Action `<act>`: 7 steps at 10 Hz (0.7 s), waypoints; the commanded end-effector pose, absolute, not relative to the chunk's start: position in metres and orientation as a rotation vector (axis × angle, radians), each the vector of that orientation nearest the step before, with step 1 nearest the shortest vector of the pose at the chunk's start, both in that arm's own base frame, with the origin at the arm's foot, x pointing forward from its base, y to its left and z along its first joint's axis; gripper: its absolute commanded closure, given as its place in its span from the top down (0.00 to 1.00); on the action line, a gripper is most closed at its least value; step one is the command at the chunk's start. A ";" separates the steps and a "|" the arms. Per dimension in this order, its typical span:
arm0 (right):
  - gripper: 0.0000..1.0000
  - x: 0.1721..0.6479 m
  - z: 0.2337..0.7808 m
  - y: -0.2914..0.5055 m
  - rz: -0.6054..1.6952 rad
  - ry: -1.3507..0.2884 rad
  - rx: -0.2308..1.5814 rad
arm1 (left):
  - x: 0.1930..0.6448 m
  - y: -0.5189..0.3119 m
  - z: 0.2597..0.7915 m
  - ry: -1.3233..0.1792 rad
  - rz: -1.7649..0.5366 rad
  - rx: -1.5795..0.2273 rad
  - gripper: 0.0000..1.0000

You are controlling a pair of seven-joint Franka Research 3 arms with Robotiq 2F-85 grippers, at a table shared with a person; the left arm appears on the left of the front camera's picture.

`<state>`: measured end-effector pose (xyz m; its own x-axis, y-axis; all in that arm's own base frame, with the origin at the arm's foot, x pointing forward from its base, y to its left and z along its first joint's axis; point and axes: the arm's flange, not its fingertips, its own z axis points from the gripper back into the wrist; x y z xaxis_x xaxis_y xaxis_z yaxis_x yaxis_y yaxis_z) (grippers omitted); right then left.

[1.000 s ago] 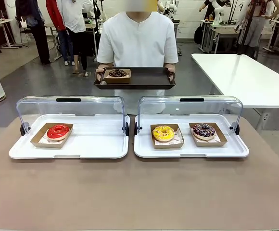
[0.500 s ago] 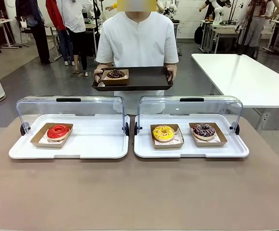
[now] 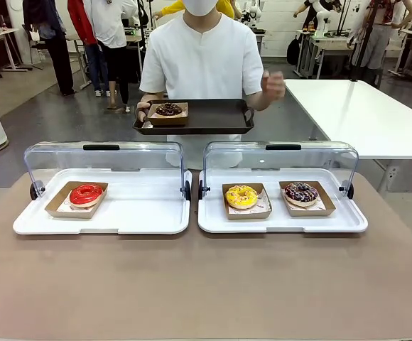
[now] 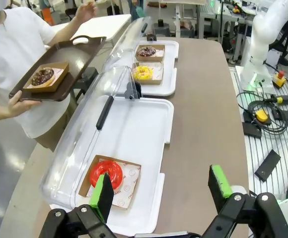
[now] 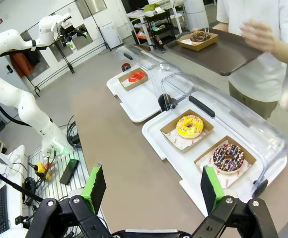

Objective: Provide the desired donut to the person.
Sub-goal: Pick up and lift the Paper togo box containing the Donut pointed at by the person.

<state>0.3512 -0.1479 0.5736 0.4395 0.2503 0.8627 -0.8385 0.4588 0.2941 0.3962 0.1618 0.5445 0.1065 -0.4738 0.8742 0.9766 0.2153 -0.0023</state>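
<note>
The person (image 3: 202, 57) in a white shirt stands at the far side, holding a dark brown tray (image 3: 213, 117) with one hand; the other hand (image 3: 272, 85) is raised off it. A chocolate donut (image 3: 168, 109) in a cardboard box sits on that tray. On the table, a red donut (image 3: 86, 193) lies in the left white case, a yellow donut (image 3: 241, 196) and a chocolate sprinkled donut (image 3: 301, 192) in the right case. My left gripper (image 4: 161, 191) hangs open above the table near the red donut (image 4: 106, 173). My right gripper (image 5: 151, 191) is open, above the table's near side.
Both white cases (image 3: 149, 213) (image 3: 348, 217) have clear lids (image 3: 106, 156) swung up at the back. A white table (image 3: 362, 114) stands at the right behind. Other people stand in the far left background. Brown tabletop (image 3: 206, 284) stretches in front of the cases.
The person has let go of the tray's right handle and raised that hand beside the shoulder; the tray stays held by the other hand, shifted slightly left.
</note>
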 end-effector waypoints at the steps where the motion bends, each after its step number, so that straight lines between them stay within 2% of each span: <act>1: 1.00 0.352 0.573 -0.147 0.786 -0.866 0.836 | 0.396 0.162 0.544 -0.868 -1.224 -0.710 1.00; 7: 1.00 0.352 0.573 -0.147 0.786 -0.866 0.836 | 0.396 0.162 0.544 -0.868 -1.224 -0.710 1.00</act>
<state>0.3512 -0.1479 0.5736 0.4395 0.2503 0.8627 -0.8385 0.4587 0.2941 0.3967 0.1602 0.5442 0.1062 -0.4781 0.8719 0.9775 0.2107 -0.0035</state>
